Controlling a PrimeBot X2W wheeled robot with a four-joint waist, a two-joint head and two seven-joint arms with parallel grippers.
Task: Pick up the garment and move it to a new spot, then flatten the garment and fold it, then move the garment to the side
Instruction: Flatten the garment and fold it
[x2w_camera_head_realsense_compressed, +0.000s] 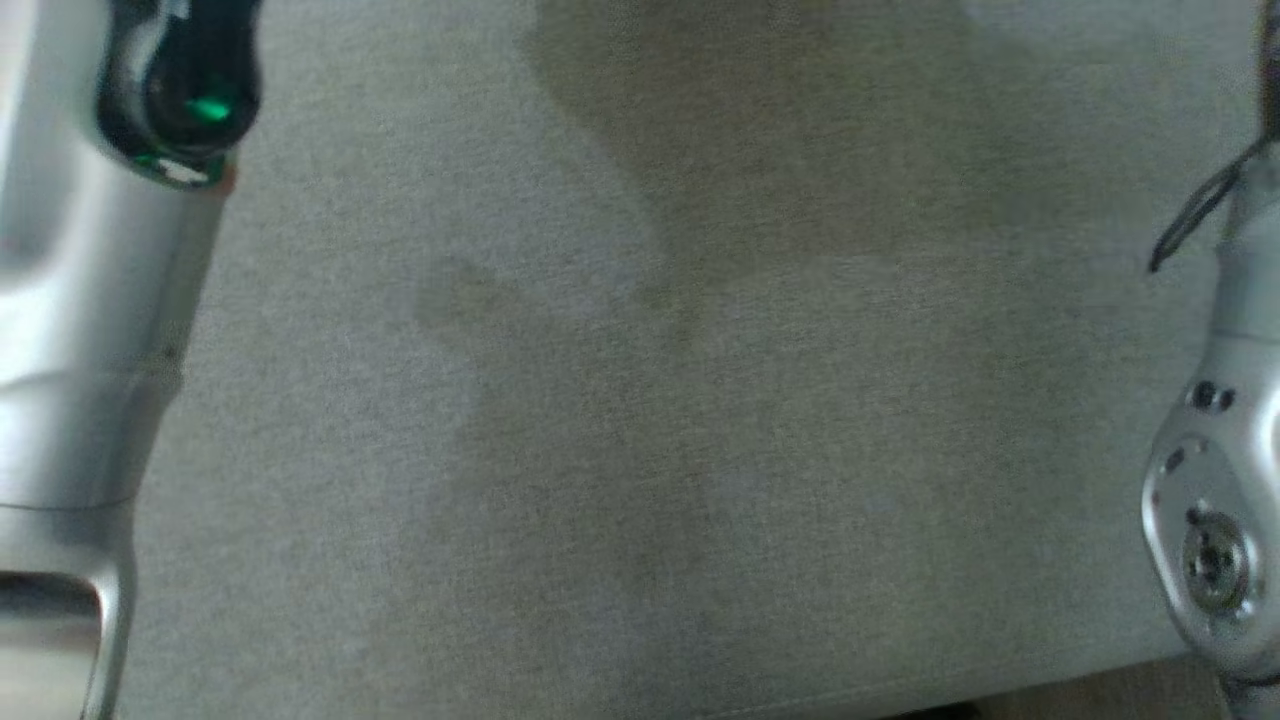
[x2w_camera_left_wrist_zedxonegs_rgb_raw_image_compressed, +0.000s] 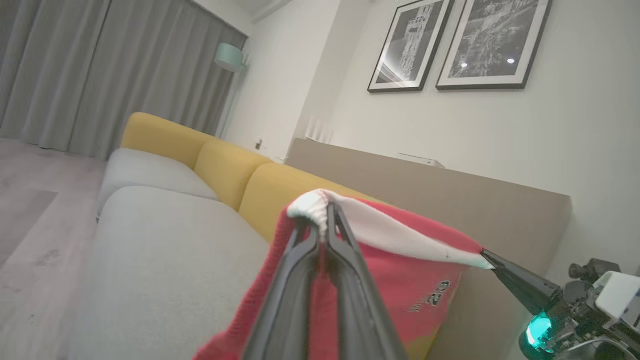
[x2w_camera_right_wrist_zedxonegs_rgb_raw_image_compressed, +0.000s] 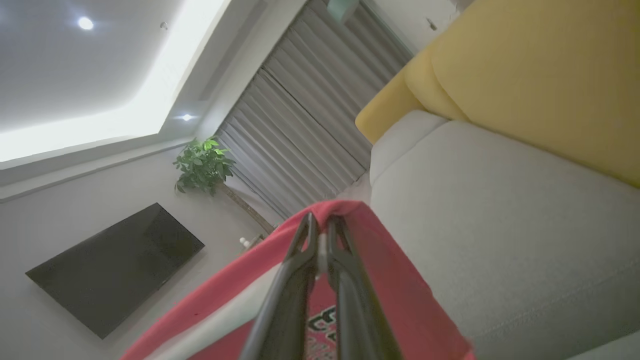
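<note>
While left tool (x2w_camera_left_wrist_zedxonegs_rgb_raw_image_compressed: 327, 214) and right tool (x2w_camera_right_wrist_zedxonegs_rgb_raw_image_compressed: 320, 226) pinch the garment (x2w_camera_left_wrist_zedxonegs_rgb_raw_image_compressed: 400, 285), they stand apart.

a sofa (x2w_camera_head_realsense_compressed: 640, 400) with pale grey seat cushions (x2w_camera_left_wrist_zedxonegs_rgb_raw_image_compressed: 165, 260) and mustard-yellow back cushions (x2w_camera_left_wrist_zedxonegs_rgb_raw_image_compressed: 225, 170) stands on a greyish wood floor (x2w_camera_left_wrist_zedxonegs_rgb_raw_image_compressed: 30, 225).

A sofa (x2w_camera_left_wrist_zedxonegs_rgb_raw_image_compressed: 165, 250) with grey seats and yellow back cushions (x2w_camera_left_wrist_zedxonegs_rgb_raw_image_compressed: 225, 170) stands before a low beige partition (x2w_camera_left_wrist_zedxonegs_rgb_raw_image_compressed: 425, 200). Grey curtains (x2w_camera_left_wrist_zedxonegs_rgb_raw_image_compressed: 100, 70) hang beyond it, beside a teal lamp (x2w_camera_left_wrist_zedxonegs_rgb_raw_image_compressed: 229, 56). Two framed pictures (x2w_camera_left_wrist_zedxonegs_rgb_raw_image_compressed: 407, 45) hang on the white wall (x2w_camera_left_wrist_zedxonegs_rgb_raw_image_compressed: 575, 125). A plant (x2w_camera_right_wrist_zedxonegs_rgb_raw_image_compressed: 202, 165) stands near a dark screen (x2w_camera_right_wrist_zedxonegs_rgb_raw_image_compressed: 115, 265).
</note>
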